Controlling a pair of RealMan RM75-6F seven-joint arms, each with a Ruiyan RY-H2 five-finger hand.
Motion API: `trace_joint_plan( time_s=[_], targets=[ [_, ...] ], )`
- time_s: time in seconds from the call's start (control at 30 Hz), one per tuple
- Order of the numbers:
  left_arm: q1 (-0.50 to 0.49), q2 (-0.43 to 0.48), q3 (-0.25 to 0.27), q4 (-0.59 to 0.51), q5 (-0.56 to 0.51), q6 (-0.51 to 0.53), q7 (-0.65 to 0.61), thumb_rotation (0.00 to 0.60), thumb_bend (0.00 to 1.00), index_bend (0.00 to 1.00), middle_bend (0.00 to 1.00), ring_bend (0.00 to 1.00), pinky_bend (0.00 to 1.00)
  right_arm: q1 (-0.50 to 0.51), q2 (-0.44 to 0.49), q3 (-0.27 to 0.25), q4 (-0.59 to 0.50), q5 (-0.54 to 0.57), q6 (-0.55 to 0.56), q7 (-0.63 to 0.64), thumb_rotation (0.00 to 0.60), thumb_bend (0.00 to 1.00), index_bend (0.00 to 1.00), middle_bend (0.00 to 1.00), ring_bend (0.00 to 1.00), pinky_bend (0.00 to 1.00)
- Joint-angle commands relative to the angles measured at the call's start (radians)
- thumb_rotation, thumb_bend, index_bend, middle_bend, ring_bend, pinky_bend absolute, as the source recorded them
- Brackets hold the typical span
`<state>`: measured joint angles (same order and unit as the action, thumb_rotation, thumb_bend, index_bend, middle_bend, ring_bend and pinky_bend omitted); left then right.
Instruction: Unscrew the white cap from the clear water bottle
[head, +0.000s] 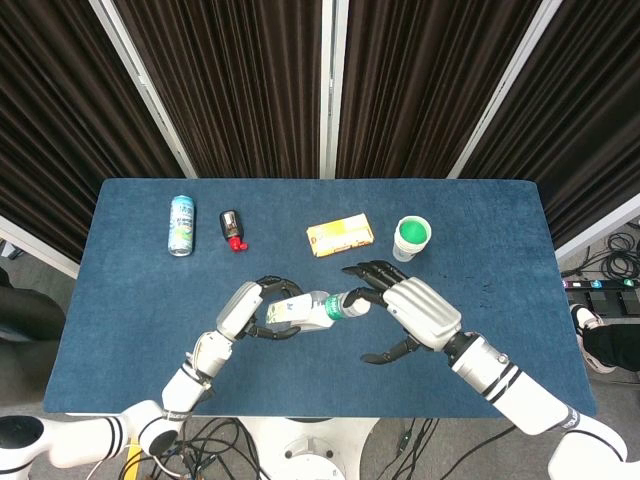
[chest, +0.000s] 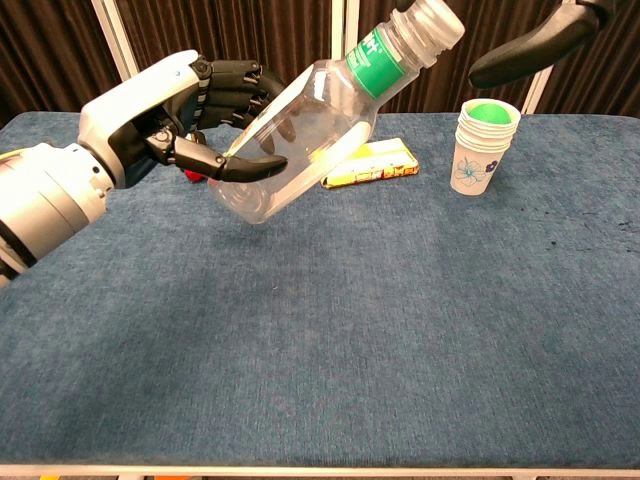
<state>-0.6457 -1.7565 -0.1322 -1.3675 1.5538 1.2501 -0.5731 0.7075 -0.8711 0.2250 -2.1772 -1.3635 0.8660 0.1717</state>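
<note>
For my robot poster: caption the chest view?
Left hand holds a tilted clear bottle above the blue table.

My left hand (chest: 165, 120) and right hand (head: 405, 310) wear white shells, black fingers, and silver black-banded wrists.

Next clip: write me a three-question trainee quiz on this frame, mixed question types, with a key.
1. True or false: the clear water bottle stands upright on the table.
2. Which hand grips the bottle's body? A) left hand B) right hand C) both
3. Fill in: the paper cups hold something coloured ____.

Key
1. False. It is held tilted above the table, white cap end raised toward the robot's right.
2. A. The right hand's fingers reach to the cap; the views do not show whether they grip it.
3. Green.
</note>
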Motion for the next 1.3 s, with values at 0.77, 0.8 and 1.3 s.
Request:
trace_joint_plan(
  time_s=[0.77,0.8,1.3],
  targets=[
    [0.007,-0.009,-0.001,-0.008,0.006,0.022,-0.059,0.6,0.4,0.62,0.61,0.51,0.31,-0.003,-0.089,0.039,0.058,0.037,0.116,-0.064,0.6,0.15,0.3,0.08,0.0,0.0],
    [0.007,-0.008,-0.001,-0.008,0.007,0.023,-0.06,0.6,0.4,0.62,0.61,0.51,0.31,-0.002,-0.095,0.04,0.06,0.043,0.118,-0.07,0.6,0.15,0.3,0.09,0.0,0.0],
    [0.007,-0.004,-0.002,-0.008,0.007,0.025,-0.061,0.6,0.4,0.62,0.61,0.51,0.31,0.025,-0.138,0.047,0.064,0.093,0.116,-0.144,0.6,0.19,0.42,0.12,0.0,0.0]
  ],
)
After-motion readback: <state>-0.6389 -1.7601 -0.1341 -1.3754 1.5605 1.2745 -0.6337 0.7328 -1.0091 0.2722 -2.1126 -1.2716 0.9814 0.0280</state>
